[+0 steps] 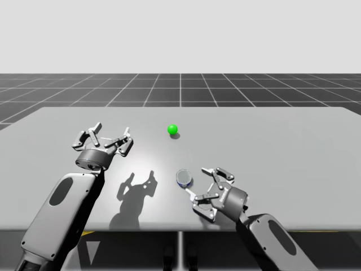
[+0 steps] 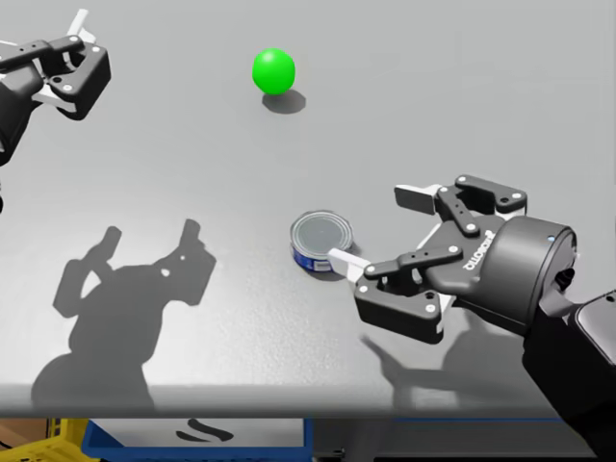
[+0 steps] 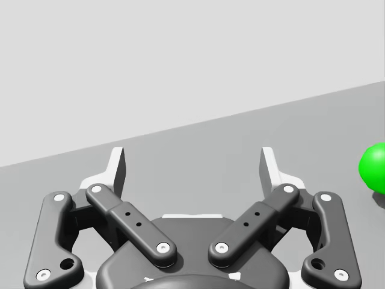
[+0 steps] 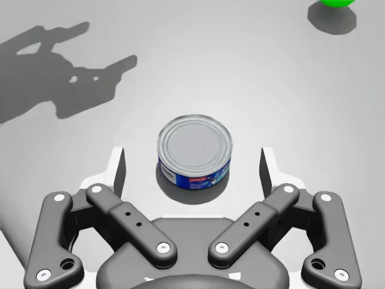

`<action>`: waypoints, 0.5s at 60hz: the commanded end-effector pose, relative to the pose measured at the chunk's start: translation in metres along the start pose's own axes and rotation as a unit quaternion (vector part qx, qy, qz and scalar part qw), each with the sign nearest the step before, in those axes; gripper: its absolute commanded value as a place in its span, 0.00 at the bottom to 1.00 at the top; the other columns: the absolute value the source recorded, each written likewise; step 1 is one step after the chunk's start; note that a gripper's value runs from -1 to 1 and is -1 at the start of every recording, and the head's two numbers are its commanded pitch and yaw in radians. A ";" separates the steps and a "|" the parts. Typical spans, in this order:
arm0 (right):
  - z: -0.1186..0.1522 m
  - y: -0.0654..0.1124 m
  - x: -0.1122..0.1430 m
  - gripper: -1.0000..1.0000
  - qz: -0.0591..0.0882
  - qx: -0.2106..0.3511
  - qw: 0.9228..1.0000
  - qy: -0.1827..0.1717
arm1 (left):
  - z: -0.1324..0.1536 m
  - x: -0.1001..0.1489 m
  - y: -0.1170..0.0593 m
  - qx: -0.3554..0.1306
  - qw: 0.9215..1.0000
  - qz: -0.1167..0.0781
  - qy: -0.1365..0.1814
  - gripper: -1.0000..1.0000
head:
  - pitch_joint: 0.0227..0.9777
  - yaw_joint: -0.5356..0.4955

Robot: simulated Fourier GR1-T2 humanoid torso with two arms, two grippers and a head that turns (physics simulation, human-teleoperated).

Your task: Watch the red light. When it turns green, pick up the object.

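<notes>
Fingers (image 4: 118,170) of my right gripper (image 2: 379,229) stand wide apart, clamped on nothing. Between their tips, reaching a little ahead of them, sits the short round tin can with a silver lid and blue label (image 4: 194,147), upright on the grey table (image 1: 282,147); the wrist view shows a gap on each side. Further ahead and off to one side, the small round signal light (image 2: 273,70) glows green, so I judge the waiting is over and the pick-up is in hand. The next move calls for easing the gripper forward until the fingers flank the can's wall, then closing and lifting. My left gripper (image 3: 192,168) hovers well apart from the can, its fingers likewise spread and empty. The can's label carries a red and white patch of print too small to read.
</notes>
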State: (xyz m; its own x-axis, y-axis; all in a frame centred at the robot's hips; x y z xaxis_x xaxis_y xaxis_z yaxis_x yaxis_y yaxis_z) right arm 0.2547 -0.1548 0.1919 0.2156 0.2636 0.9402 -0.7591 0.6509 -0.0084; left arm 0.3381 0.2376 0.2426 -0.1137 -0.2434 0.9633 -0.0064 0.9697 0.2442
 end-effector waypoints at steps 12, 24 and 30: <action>-0.027 0.007 -0.013 0.00 -0.005 0.006 1.000 0.018 | 0.000 0.000 0.000 0.000 1.000 0.000 0.000 0.00 | 0.91 0.52; -0.043 0.009 -0.016 0.00 0.011 -0.003 1.000 0.026 | 0.000 0.000 0.000 0.000 1.000 0.000 0.000 0.00 | 0.91 0.52; -0.053 0.007 -0.018 0.00 0.027 -0.022 0.999 0.030 | 0.000 0.000 0.000 0.000 1.000 0.000 0.000 0.00 | 0.91 0.52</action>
State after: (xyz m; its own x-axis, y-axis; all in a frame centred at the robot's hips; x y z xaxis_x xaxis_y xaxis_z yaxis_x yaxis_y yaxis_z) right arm 0.2698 -0.1237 0.1641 0.2273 0.3139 0.9218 -0.7561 0.6534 -0.0360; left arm 0.3383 0.2374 0.2422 -0.1136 -0.2437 0.9632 -0.0064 0.9696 0.2445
